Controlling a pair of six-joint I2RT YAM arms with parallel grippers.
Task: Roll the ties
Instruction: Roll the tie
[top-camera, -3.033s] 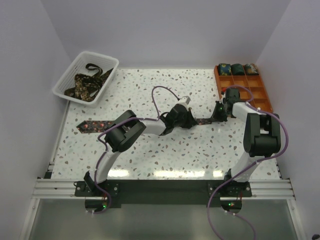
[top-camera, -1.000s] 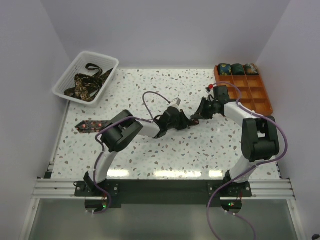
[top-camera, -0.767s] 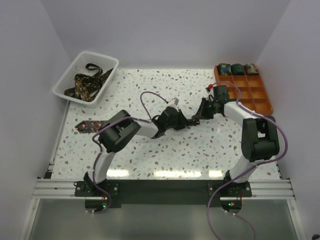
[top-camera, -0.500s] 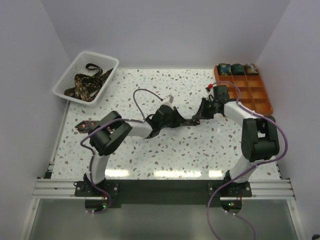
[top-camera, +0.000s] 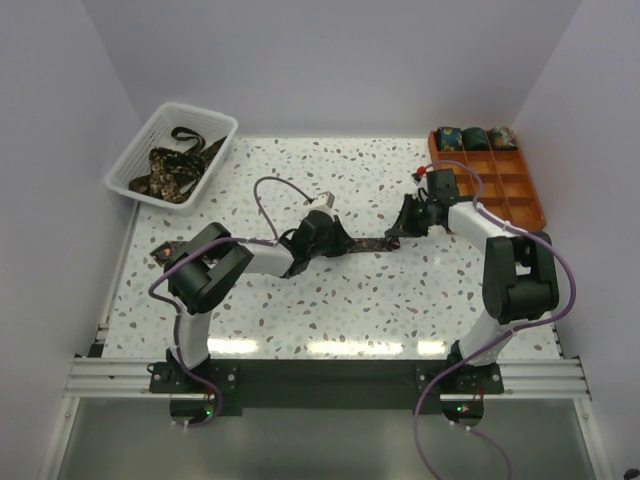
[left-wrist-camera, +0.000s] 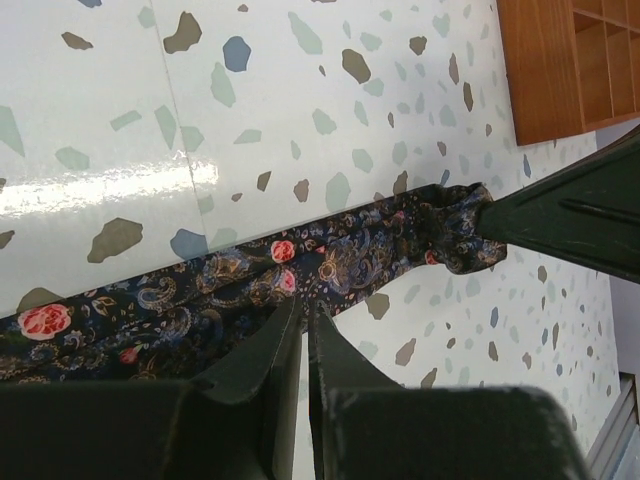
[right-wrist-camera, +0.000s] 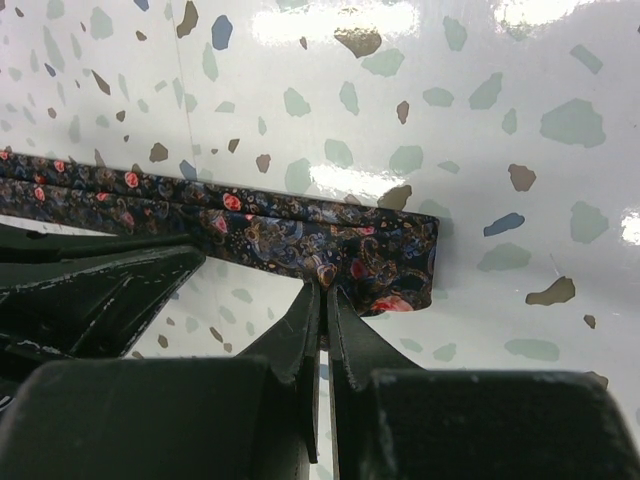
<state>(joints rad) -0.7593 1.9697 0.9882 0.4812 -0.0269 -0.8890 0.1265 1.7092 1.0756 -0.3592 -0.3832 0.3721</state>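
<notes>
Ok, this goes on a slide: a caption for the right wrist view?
Right gripper pinching the folded end of a paisley tie on the speckled table.

we see a white speckled table (top-camera: 300, 170) with pale walls (top-camera: 330, 60) around it. a white mesh basket (top-camera: 133, 150) sits askew at its far left corner. an orange gridded tray (top-camera: 505, 188) lies by the far right edge. a metal rail (top-camera: 320, 375) runs along the near edge.

Lab cell: white walls (top-camera: 330, 60), terrazzo table (top-camera: 330, 290)
</notes>
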